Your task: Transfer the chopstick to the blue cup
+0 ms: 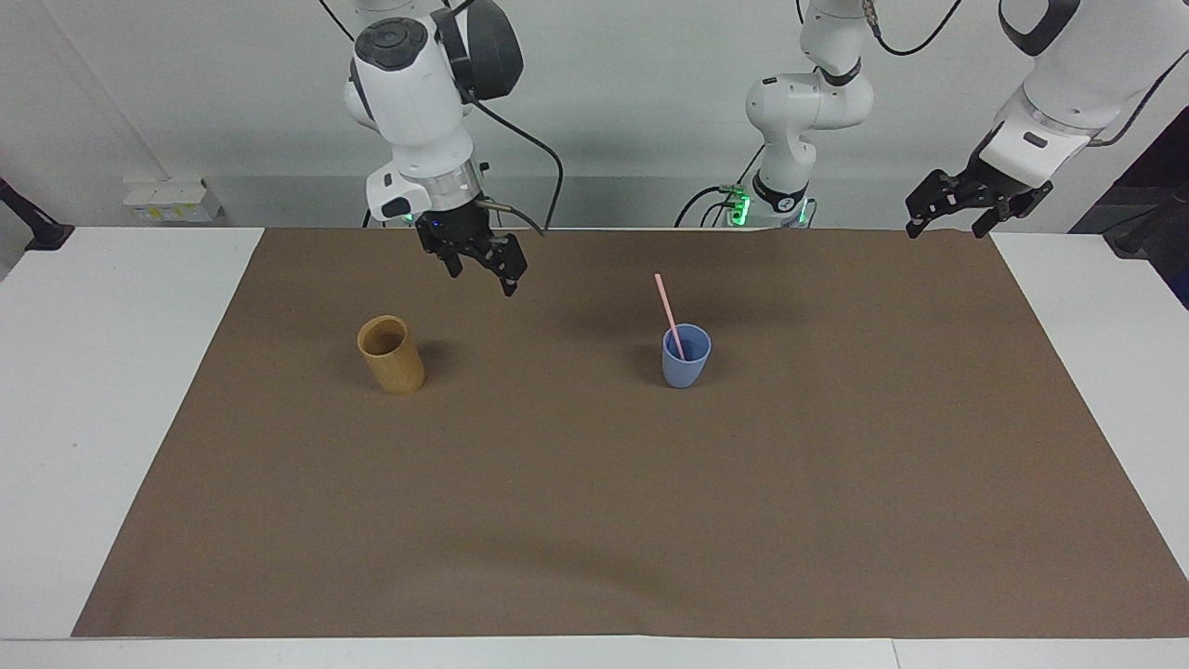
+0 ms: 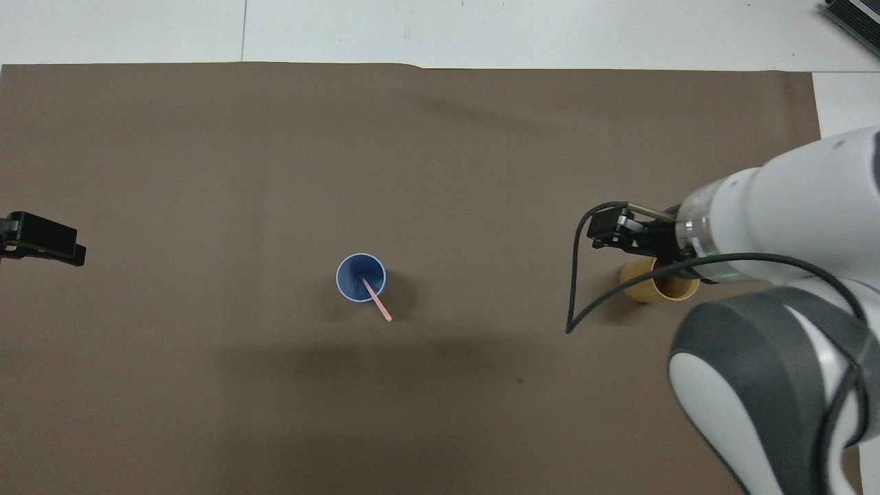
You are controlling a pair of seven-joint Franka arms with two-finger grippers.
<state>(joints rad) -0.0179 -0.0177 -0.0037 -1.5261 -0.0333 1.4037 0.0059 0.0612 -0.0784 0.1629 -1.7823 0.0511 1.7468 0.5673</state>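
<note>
Above the mat, right gripper [image 1: 481, 263] angled down, spread, empty, chopstick [image 1: 669, 315] uncaged.

pink chopstick [image 1: 667, 311], blue cup [image 1: 685, 359], brown mat [image 1: 594, 520]

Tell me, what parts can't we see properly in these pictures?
- Tan cup: in the overhead view the right gripper and its arm cover part of it.
- Chopstick: its lower end is hidden inside the blue cup in the facing view.
- Left gripper: the overhead view's edge cuts it off; it waits over the table's edge.
- Right arm: its upper part runs out of the facing view.
</note>
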